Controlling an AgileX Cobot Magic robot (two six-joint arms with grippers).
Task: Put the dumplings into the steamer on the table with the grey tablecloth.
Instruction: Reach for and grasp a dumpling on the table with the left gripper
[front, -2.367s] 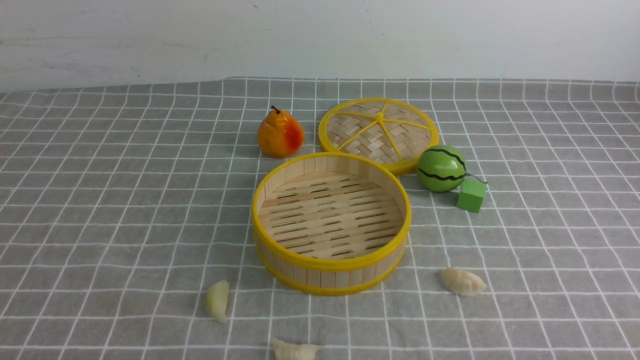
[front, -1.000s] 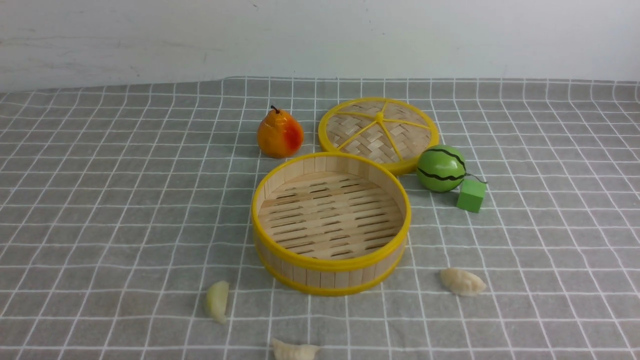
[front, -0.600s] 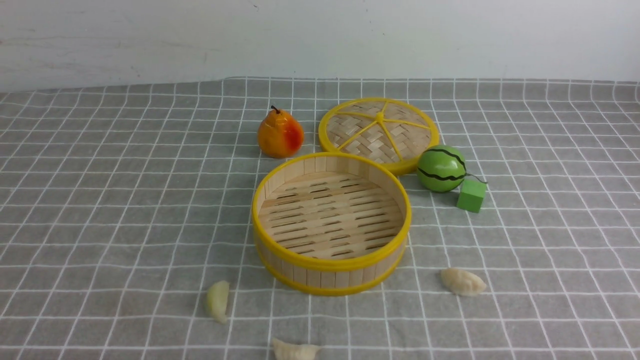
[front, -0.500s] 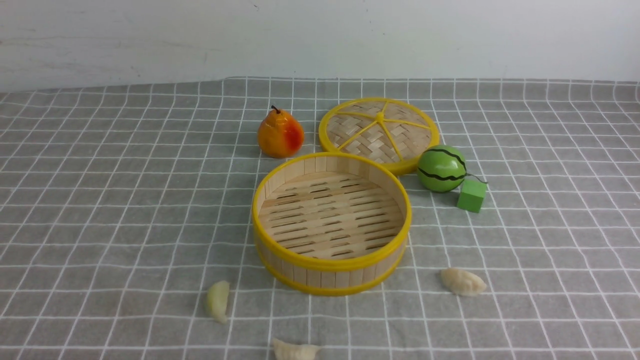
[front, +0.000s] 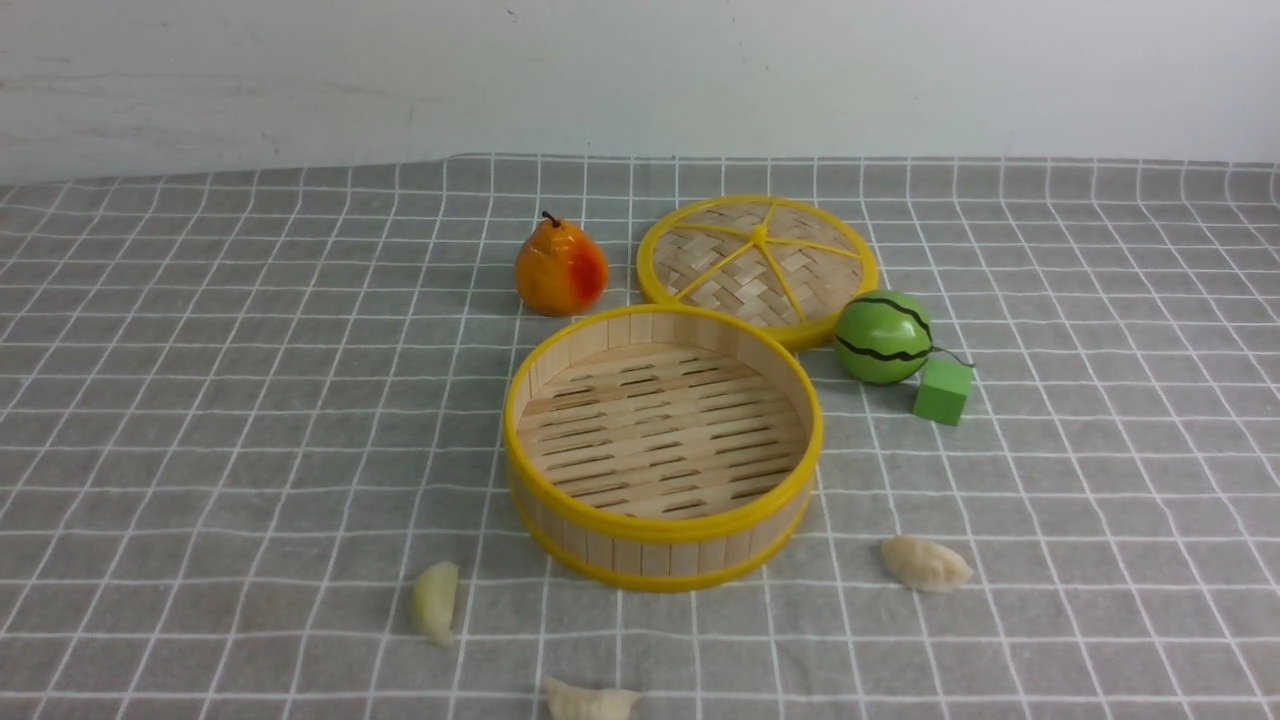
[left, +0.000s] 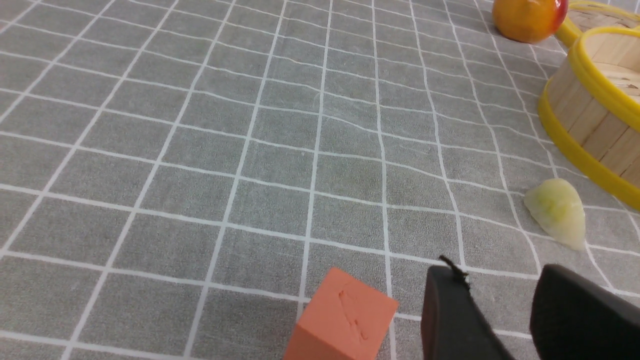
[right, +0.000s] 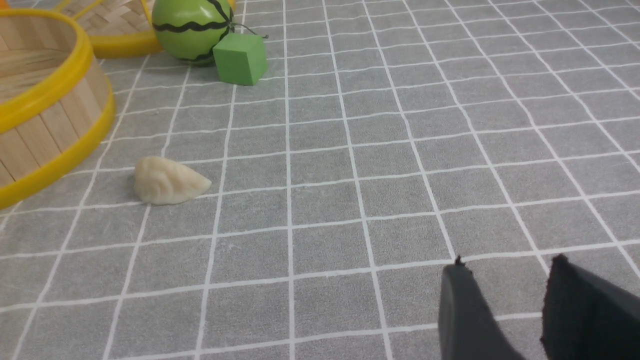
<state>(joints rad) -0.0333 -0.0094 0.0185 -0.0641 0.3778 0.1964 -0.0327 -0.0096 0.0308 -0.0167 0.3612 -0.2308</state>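
— Your left end effector is released: its two black fingers stand apart over the cloth with nothing between them. Your right end effector is released as well and grips nothing.

— And what lies in front of me?

— You have the table, wholly covered by the grey tablecloth with its white grid. The steamer sits near the middle with its slatted floor facing up. Behind it the woven lid lies flat; whether their rims touch, you cannot tell. The pear stands just beside the lid on your left. The toy watermelon rests against the lid's right edge, and the green cube sits just beside it. An orange cube lies close to your left end effector's fingers.

— Where are the dumplings?

— All three lie on the cloth outside the steamer. The greenish dumpling is near the steamer's front left. The cream dumpling is near its front right, well ahead of your right end effector. The third dumpling is nearest to you, partly cut off by the edge of the front view.
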